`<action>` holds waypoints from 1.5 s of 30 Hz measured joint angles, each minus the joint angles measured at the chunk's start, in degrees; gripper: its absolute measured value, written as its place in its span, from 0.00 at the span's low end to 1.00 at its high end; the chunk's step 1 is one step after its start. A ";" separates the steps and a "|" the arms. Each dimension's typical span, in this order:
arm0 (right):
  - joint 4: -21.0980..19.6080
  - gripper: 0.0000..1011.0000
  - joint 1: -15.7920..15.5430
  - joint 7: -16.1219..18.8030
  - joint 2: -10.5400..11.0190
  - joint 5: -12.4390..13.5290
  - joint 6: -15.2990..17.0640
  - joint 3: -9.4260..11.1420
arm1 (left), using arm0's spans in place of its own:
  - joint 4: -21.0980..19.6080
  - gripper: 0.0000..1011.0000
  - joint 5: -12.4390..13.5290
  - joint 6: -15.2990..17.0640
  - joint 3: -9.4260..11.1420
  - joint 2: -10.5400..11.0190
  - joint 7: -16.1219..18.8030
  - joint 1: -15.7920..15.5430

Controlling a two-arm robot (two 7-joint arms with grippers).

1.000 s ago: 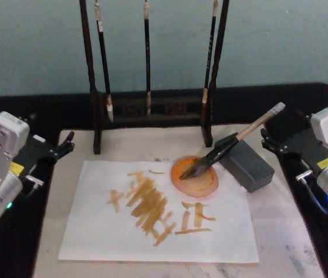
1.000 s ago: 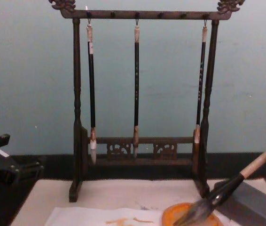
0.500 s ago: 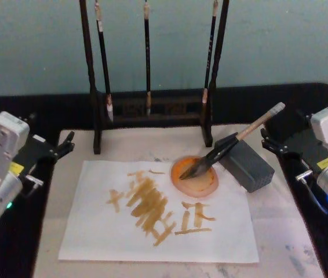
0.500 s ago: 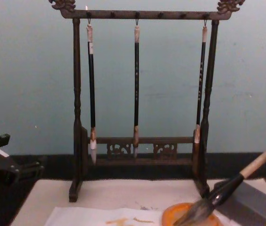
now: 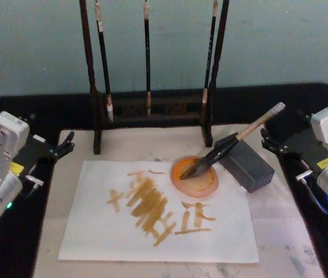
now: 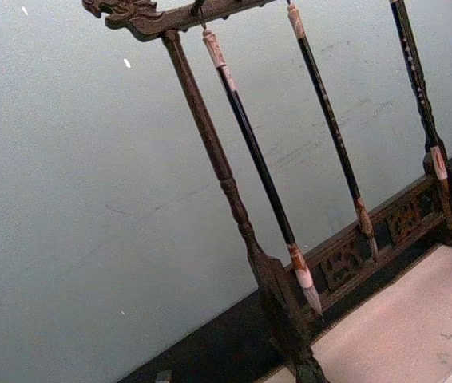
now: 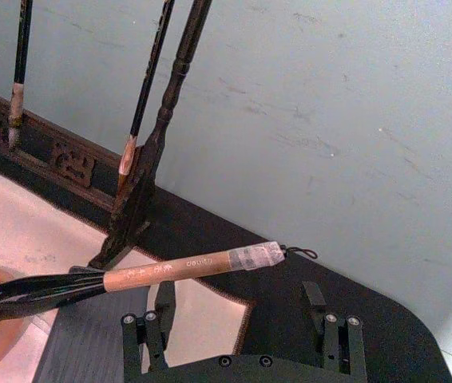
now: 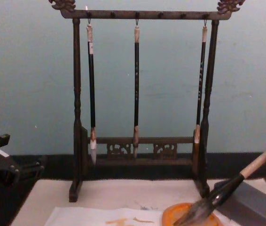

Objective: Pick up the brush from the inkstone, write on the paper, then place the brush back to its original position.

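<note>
Orange inkstone [image 5: 201, 185] holds the bristles of the brush [image 5: 222, 147]; handle leans on the grey block [image 5: 248, 165]; right gripper [image 5: 266, 141] open, empty, near handle end; left gripper [image 5: 64, 146] open, parked left. Risk: off-centre pinch rolls handle off block, smearing the paper [image 5: 94, 231].

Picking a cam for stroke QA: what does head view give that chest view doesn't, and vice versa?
Head extra: the whole paper with its strokes, and the mat under it. Chest extra: the rack's top bar, where the thin brushes hang. Shared: brush with bristles in the inkstone, handle on the grey block. Left gripper and right gripper sit parked beside the mat.
</note>
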 joint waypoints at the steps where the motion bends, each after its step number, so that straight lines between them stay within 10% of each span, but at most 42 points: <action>1: 0.00 0.99 0.00 0.00 0.00 0.00 0.00 0.00 | 0.00 1.00 0.00 0.00 0.00 0.00 0.00 0.00; 33: 0.00 0.99 0.00 0.00 0.00 0.00 0.00 0.00 | 0.00 1.00 0.00 0.00 0.00 0.00 0.00 0.00; 45: -2.94 0.99 -2.82 2.13 -1.11 3.05 0.99 3.25 | 0.00 1.00 0.00 0.00 0.00 0.00 0.00 0.00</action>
